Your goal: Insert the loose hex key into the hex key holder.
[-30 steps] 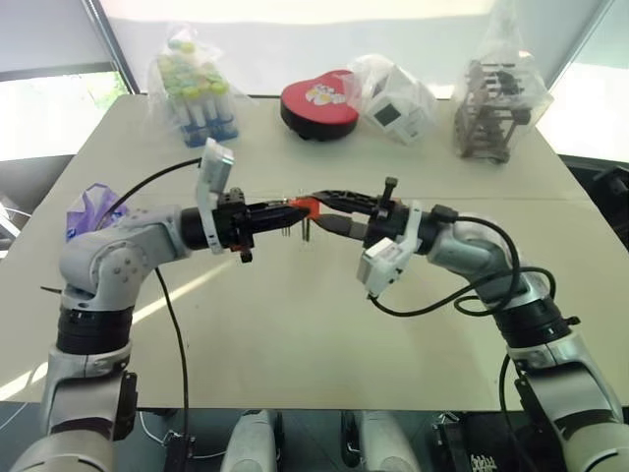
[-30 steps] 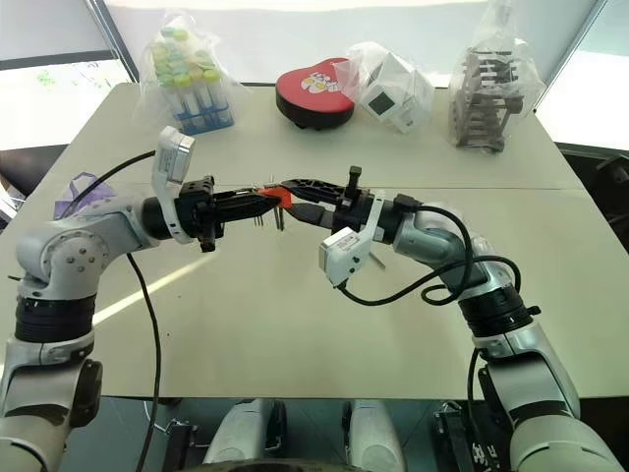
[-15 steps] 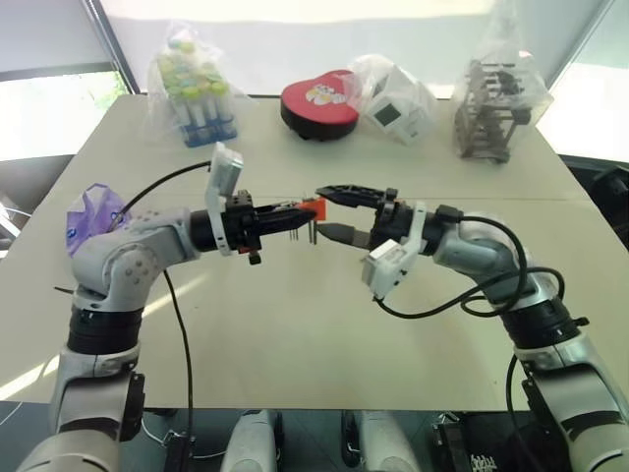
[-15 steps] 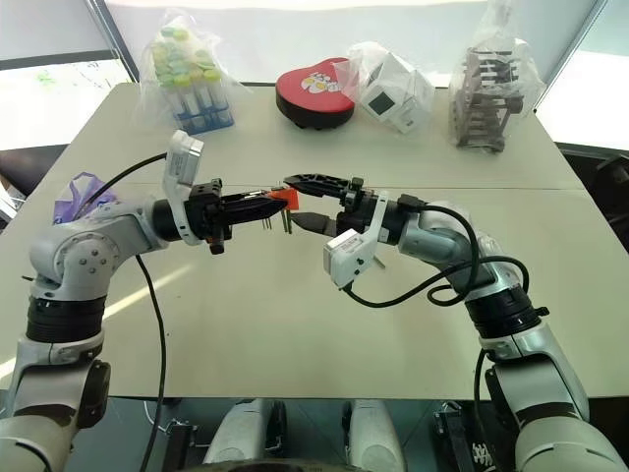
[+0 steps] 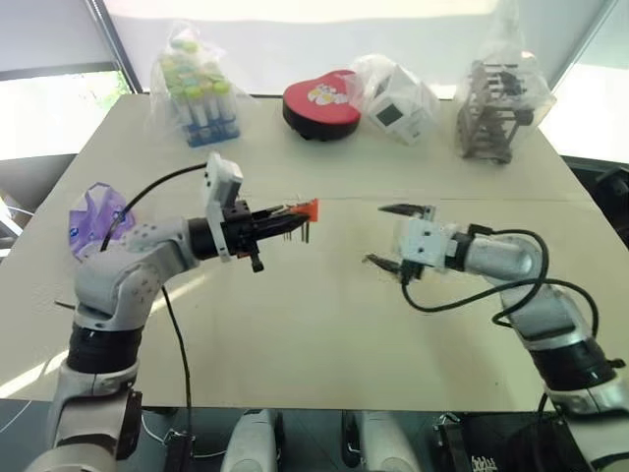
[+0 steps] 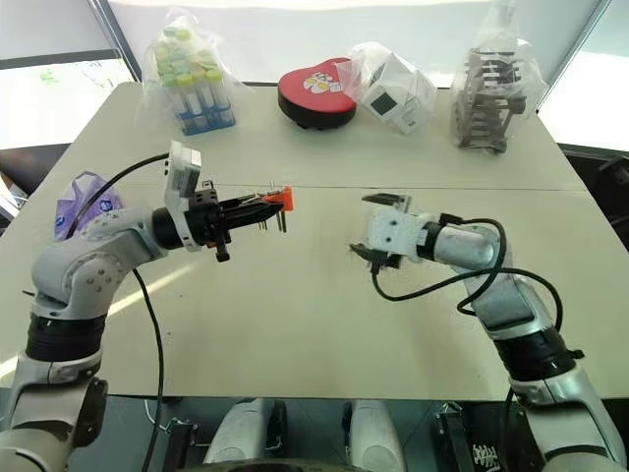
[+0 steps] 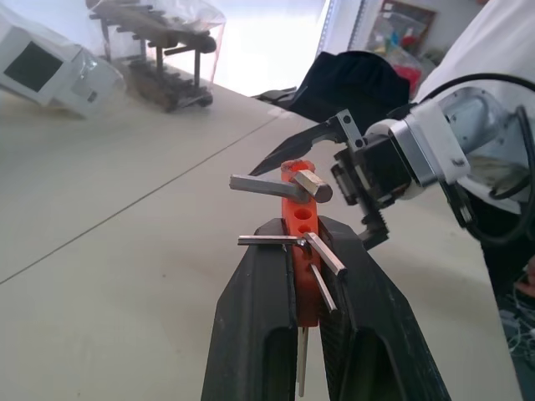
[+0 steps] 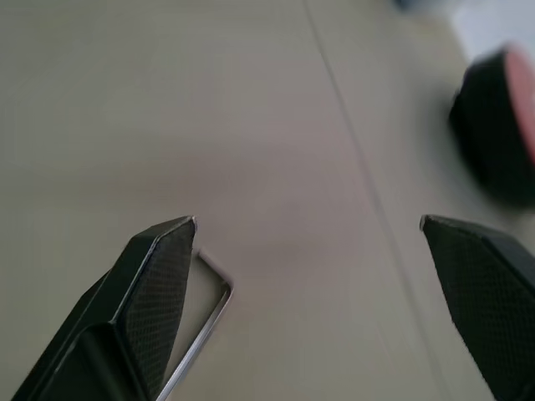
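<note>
Your left end effector (image 7: 305,276) clamps the hex key holder (image 7: 301,251); at its 3 o'clock, your right end effector (image 5: 388,236) gapes wide beside the loose hex key (image 8: 201,330) above the worktop (image 5: 314,324).

L gripper (image 5: 285,218) clamped on hex key holder (image 5: 304,208), held above table (image 5: 324,324), a few thin keys hanging from the orange block. R gripper (image 5: 386,236) w/ fingers spread wide, nothing between them, well apart from holder.
</note>
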`<control>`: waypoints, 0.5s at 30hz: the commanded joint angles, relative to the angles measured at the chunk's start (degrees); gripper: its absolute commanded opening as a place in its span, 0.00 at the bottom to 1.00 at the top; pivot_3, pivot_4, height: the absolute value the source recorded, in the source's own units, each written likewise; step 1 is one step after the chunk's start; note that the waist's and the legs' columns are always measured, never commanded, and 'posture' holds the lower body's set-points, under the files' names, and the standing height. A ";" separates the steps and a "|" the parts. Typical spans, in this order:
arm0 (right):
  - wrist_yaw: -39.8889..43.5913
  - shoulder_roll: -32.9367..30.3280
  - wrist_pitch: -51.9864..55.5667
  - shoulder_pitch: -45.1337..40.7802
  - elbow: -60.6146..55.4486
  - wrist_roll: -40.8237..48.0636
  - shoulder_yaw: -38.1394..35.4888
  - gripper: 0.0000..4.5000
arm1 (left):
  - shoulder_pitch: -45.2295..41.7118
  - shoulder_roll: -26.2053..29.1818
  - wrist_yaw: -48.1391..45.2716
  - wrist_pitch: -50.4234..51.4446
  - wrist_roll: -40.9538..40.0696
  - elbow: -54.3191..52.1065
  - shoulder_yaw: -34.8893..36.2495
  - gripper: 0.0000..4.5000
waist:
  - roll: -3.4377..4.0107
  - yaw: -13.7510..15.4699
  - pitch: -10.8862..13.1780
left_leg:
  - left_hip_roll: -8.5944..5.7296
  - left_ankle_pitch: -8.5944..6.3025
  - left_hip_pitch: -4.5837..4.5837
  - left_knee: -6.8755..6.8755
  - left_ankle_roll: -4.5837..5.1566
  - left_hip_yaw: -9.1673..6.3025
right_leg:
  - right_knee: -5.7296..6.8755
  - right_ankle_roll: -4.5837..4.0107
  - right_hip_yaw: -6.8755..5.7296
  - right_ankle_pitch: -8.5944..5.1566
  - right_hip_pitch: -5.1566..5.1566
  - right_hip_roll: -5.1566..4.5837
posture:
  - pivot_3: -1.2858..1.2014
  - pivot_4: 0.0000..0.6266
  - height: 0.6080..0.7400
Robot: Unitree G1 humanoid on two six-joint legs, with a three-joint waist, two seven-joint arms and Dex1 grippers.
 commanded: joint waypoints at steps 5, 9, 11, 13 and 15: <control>-4.64 6.20 24.56 -1.44 -2.43 4.16 -1.29 0.99 | -0.24 -0.51 2.02 -2.10 0.79 -2.93 0.99 0.00 | 0.00 -0.09 0.00 | 0.01 -0.02 0.00 -0.03 0.03 -0.01 | 0.00 0.01 0.00 0.00 -0.02 0.05 | 0.52 0.24 1.00; -6.96 8.33 29.17 -2.64 -0.32 5.57 -1.77 0.99 | 0.27 -0.43 2.65 -1.96 0.61 -3.57 1.01 0.00 | 0.00 -0.03 0.00 | -0.01 -0.02 -0.06 -0.02 0.04 -0.01 | -0.03 0.11 0.00 0.06 -0.03 0.03 | 0.52 0.24 1.00; -7.90 9.48 29.92 -2.87 2.78 6.09 -1.24 0.99 | 1.07 -0.25 3.09 -1.74 0.51 -4.12 1.27 0.00 | 0.00 -0.07 0.00 | -0.02 -0.02 -0.07 -0.02 0.04 -0.01 | -0.05 0.14 0.00 0.07 -0.03 0.03 | 0.52 0.24 1.00; -9.09 9.94 29.63 -3.08 5.11 5.97 -0.66 0.99 | 1.60 -0.08 3.22 -1.65 0.44 -4.53 1.33 0.00 | 0.00 -0.09 0.00 | -0.02 -0.03 -0.07 -0.02 0.05 -0.01 | -0.05 0.14 0.00 0.07 -0.03 0.03 | 0.52 0.24 1.00; -9.61 10.12 29.21 -3.15 6.56 6.07 -0.45 0.99 | 1.98 0.04 3.40 -1.60 0.34 -4.98 1.26 0.00 | 0.00 -0.11 -0.01 | -0.01 -0.03 -0.06 -0.02 0.05 -0.01 | -0.05 0.15 0.00 0.08 -0.04 0.04 | 0.52 0.24 1.00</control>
